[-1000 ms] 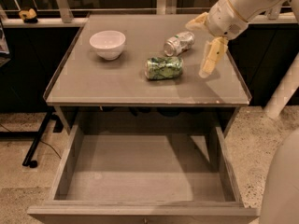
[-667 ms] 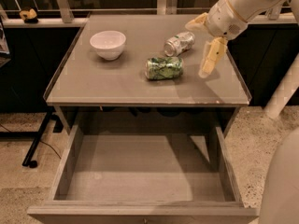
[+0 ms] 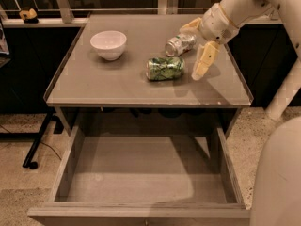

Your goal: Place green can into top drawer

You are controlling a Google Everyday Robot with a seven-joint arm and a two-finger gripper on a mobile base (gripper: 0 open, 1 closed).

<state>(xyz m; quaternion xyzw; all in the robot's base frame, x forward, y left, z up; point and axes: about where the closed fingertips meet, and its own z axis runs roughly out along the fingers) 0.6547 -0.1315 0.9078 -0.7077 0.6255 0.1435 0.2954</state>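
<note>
The green can [image 3: 165,68] lies on its side in the middle right of the tabletop [image 3: 94,81]. The top drawer [image 3: 141,178] is pulled fully out below the table and holds nothing. My gripper [image 3: 195,46] is open and empty, hovering just right of the green can, a little above the tabletop. One yellow finger [image 3: 204,60] points down beside the can's right end; the other finger [image 3: 190,26] reaches over a paler silver can [image 3: 180,44].
A white bowl [image 3: 108,44] stands at the back left of the tabletop. The paler silver can lies on its side behind the green can. The robot's pale body [image 3: 277,173] fills the lower right. A dark stand's feet [image 3: 37,142] are on the floor at left.
</note>
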